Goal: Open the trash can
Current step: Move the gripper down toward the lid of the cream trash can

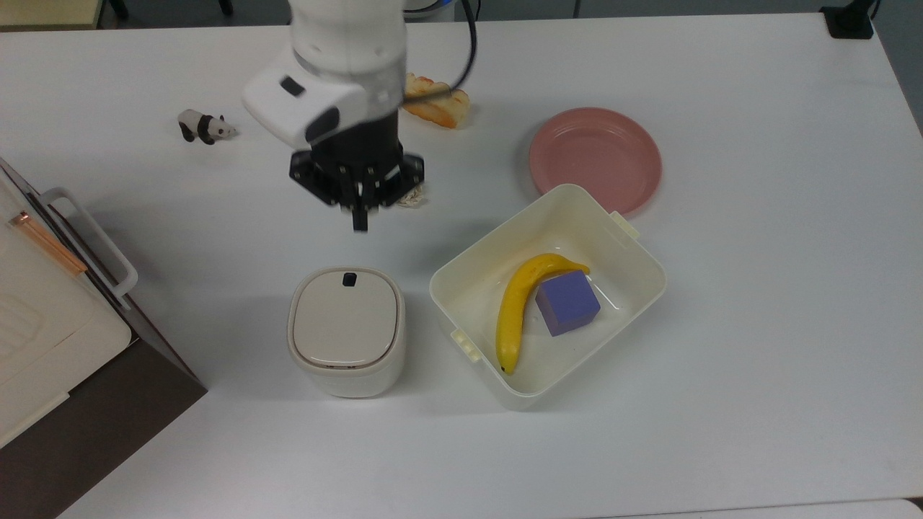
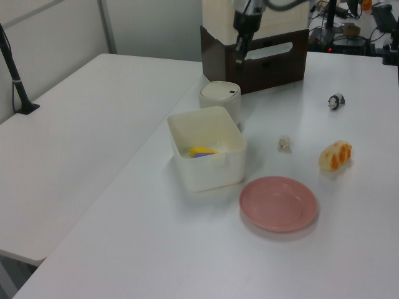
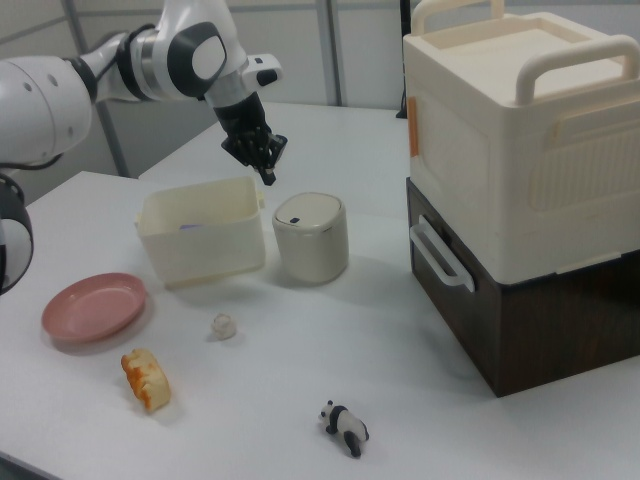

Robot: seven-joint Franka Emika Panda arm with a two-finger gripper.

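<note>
In the top view, nearest the lower edge, the trash can (image 1: 346,330) stands on the white surface (image 1: 757,324) with its beige lid (image 1: 345,316) down flat and the small dark button (image 1: 349,279) at the lid's far edge. Just beside it on the top view's right sits a cream tub (image 1: 461,288) with side clips, apart from the can, holding a yellow banana (image 1: 515,306) and a purple cube (image 1: 567,303) that touch each other. At the top view's left edge stands a dark brown cabinet (image 1: 108,411) with a cream box (image 1: 36,339) on top of it. Farther back, the end effector (image 1: 358,218) hangs above the bare surface beyond the can's button side, clear of the lid; its fingers point down and appear pressed together into one dark tip. In the right view the end effector (image 3: 267,176) sits above and a little to the right view's left of the trash can (image 3: 310,238), not touching it. A crumpled paper ball (image 1: 414,194) lies partly hidden behind the black wrist. Beyond the tub, a pink plate (image 1: 595,158) rests on the surface with the tub's corner overlapping its near rim. Farthest back lie a piece of bread (image 1: 440,107), partly covered by the white arm (image 1: 339,65), and a small panda figure (image 1: 205,127) toward the top view's left.
</note>
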